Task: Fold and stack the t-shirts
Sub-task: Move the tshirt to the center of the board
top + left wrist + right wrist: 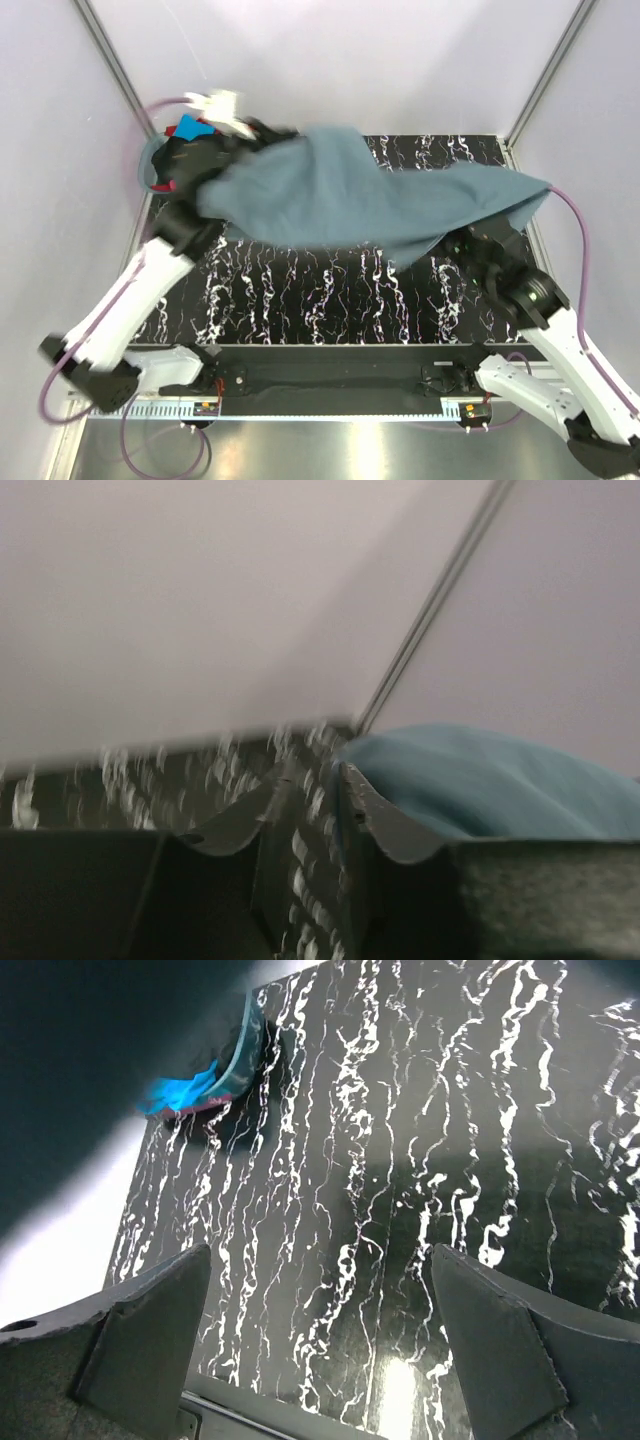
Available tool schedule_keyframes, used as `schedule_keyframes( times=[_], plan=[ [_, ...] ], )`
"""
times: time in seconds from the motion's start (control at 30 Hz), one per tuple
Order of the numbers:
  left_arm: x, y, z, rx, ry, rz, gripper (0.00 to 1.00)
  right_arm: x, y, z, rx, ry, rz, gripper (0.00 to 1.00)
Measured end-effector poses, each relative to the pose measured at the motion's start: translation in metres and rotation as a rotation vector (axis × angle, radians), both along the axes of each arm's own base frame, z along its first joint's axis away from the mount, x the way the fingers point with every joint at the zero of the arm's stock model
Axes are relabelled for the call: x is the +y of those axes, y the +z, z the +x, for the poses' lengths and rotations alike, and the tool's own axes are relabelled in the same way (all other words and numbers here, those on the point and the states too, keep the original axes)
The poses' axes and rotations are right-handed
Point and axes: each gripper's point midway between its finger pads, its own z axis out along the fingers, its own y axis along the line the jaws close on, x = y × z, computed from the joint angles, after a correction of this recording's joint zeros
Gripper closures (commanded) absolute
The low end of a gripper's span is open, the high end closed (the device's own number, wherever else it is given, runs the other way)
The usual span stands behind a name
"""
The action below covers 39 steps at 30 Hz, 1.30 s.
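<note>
Length of the slate blue-grey t-shirt (370, 195) runs from the laundry basket (248, 1040) over my empty, wide-open right gripper (320, 1255); whether my left gripper (315, 775) holds it, I cannot tell.

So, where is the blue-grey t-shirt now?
In the top view, the slate blue-grey t-shirt stretches across the far half of the marble-patterned table, from the laundry basket at far left to above the right arm.
</note>
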Motion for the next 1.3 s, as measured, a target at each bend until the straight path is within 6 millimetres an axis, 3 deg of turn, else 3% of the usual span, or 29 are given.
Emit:
schedule_keyframes(
  times=[0.03, 0.1, 0.2, 0.23, 0.3, 0.4, 0.53, 0.63, 0.77, 0.9, 1.0, 1.17, 1.3],
  plan=[
    [-0.003, -0.015, 0.005, 0.033, 0.003, 0.022, 0.45, -0.005, -0.003, -0.005, 0.0, -0.009, 0.006, 0.0],
    [-0.016, -0.106, 0.032, 0.244, 0.019, 0.126, 0.26, -0.011, -0.01, -0.011, 0.01, -0.025, 0.006, 0.0],
    [-0.017, -0.241, 0.039, 0.585, 0.035, 0.279, 0.21, -0.017, -0.032, -0.011, 0.065, -0.053, -0.034, 0.0],
    [-0.011, -0.275, 0.035, 0.677, 0.042, 0.32, 0.2, -0.017, -0.043, -0.009, 0.095, -0.063, -0.056, 0.0],
    [0.009, -0.317, 0.024, 0.81, 0.078, 0.38, 0.18, -0.018, -0.068, -0.005, 0.172, -0.086, -0.111, 0.0],
    [0.034, -0.329, 0.018, 0.868, 0.142, 0.43, 0.14, -0.016, -0.1, 0.007, 0.27, -0.124, -0.184, 0.0],
    [0.042, -0.31, 0.014, 0.832, 0.141, 0.459, 0.13, -0.014, -0.14, 0.03, 0.421, -0.156, -0.269, 0.0],
    [0.029, -0.301, 0.008, 0.818, 0.061, 0.438, 0.13, -0.013, -0.158, 0.052, 0.525, -0.135, -0.267, 0.02],
    [0.001, -0.307, -0.014, 0.828, -0.093, 0.386, 0.12, -0.011, -0.186, 0.066, 0.66, -0.054, -0.333, 0.02],
    [-0.031, -0.327, -0.045, 0.856, -0.264, 0.332, 0.1, -0.022, -0.221, 0.048, 0.792, -0.017, -0.446, 0.0],
    [-0.064, -0.337, -0.061, 0.868, -0.392, 0.298, 0.09, -0.028, -0.222, 0.034, 0.829, -0.008, -0.469, 0.0],
    [-0.121, -0.364, -0.081, 0.882, -0.554, 0.285, 0.09, -0.03, -0.204, 0.029, 0.789, -0.003, -0.449, 0.0],
    [-0.143, -0.396, -0.089, 0.942, -0.586, 0.31, 0.09, -0.034, -0.193, 0.025, 0.765, -0.015, -0.445, 0.0]
  ],
)
